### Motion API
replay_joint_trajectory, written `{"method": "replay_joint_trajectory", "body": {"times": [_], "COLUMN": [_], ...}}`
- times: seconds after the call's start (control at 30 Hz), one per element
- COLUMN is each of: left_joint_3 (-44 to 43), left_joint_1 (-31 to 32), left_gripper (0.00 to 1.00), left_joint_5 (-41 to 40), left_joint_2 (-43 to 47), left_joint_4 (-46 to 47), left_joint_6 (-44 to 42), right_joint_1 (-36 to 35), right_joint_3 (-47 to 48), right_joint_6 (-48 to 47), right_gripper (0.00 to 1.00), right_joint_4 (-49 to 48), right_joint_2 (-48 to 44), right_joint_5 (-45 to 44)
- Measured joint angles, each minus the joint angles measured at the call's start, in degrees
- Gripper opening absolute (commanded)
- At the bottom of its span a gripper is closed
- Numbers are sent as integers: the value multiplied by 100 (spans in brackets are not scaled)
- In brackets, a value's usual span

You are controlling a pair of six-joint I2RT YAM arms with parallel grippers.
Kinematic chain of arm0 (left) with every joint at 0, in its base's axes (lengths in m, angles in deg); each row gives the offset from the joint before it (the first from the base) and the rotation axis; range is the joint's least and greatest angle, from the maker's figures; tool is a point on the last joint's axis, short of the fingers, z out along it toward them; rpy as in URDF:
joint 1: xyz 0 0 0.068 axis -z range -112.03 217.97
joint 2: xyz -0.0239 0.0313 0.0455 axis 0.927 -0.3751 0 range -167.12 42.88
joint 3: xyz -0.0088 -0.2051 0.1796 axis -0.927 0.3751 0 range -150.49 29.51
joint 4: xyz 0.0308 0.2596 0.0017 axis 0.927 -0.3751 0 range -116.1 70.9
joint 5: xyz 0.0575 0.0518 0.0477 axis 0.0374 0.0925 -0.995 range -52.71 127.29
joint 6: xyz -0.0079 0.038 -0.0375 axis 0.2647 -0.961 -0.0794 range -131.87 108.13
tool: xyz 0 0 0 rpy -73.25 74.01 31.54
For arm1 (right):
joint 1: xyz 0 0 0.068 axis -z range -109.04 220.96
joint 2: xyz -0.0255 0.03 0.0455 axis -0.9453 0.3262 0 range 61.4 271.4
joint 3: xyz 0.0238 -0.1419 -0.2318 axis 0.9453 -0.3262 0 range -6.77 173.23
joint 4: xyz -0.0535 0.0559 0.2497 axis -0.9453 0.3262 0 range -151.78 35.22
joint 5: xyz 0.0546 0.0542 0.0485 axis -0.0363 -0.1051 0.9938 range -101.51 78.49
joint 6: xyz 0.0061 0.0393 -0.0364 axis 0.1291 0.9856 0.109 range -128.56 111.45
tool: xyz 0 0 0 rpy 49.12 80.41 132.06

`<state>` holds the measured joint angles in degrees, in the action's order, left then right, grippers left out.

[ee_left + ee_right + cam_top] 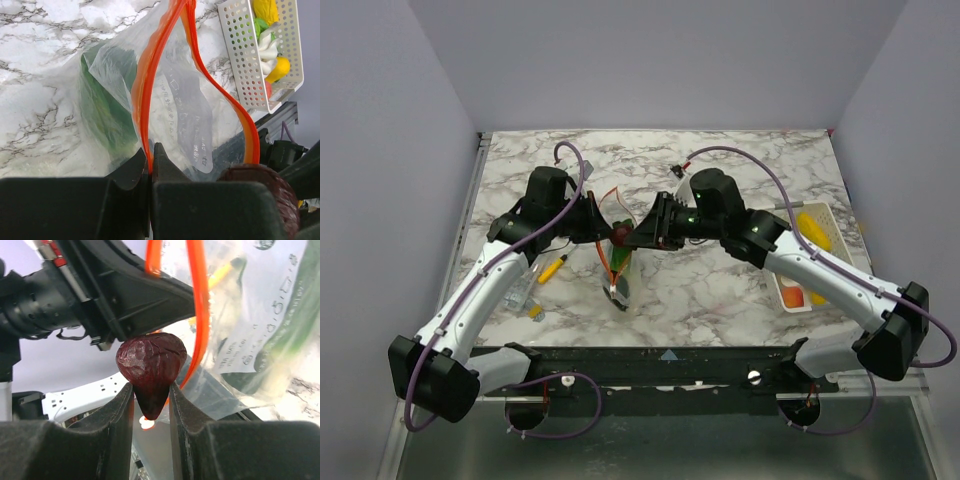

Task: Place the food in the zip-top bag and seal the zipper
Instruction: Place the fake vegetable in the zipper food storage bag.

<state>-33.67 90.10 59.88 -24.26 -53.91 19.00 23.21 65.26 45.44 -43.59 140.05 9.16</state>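
The marbled surface [740, 170] is where anything dropped would land, and I think a drop is the likeliest failure here. The zip-top bag [185, 115] hangs at the centre of the overhead view. Its mouth is lifted and its floppy body sags toward the surface, with the leafy green vegetable [100, 115] inside.

The white slotted tray [240, 55], upper right in the left wrist view, holds the rest of the food, so several more loads seem to be needed.

The left gripper [151, 160] is clenched on one lip of the zipper [145, 90] and nothing else. The other lip loops away loose, so the mouth is more a hole than a slit.

The right gripper [151, 390] is clamped around a dark red fruit [151, 360], just beside that orange strip. If it lets go before it is past both lips, the fruit could clip the strip and fall outside. Pushing against the loose lip could fold the mouth shut. The thin strip could also slip out of the left pinch under the weight.
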Motion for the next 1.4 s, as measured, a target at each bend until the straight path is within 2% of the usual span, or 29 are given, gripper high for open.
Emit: {"method": "replay_joint_trajectory", "body": {"times": [0.13, 0.43, 0.87, 1.1, 1.3, 1.4], "left_joint_3": [2, 26, 31, 33, 33, 33], "left_joint_1": [0, 0, 0, 0, 0, 0], "left_gripper": [0, 0, 0, 0, 0, 0], "left_joint_5": [2, 15, 20, 37, 48, 52], "left_joint_2": [37, 48, 48, 48, 48, 48], "left_joint_4": [2, 11, 37, 42, 42, 42], "left_joint_6": [0, 0, 0, 0, 0, 0], "right_joint_1": [-9, -20, -20, -20, 2, 334], "right_joint_3": [-20, 96, 127, 192, 476, 275], "right_joint_6": [111, 184, 87, -153, -293, -317], "right_gripper": [27, 52, 53, 52, 54, 53], "right_joint_4": [210, 614, 1019, 1552, 2264, 2492], "right_joint_2": [-13, 240, 101, -463, -772, -1132], "right_joint_5": [-164, -179, -721, -1637, -2857, -3158]}}
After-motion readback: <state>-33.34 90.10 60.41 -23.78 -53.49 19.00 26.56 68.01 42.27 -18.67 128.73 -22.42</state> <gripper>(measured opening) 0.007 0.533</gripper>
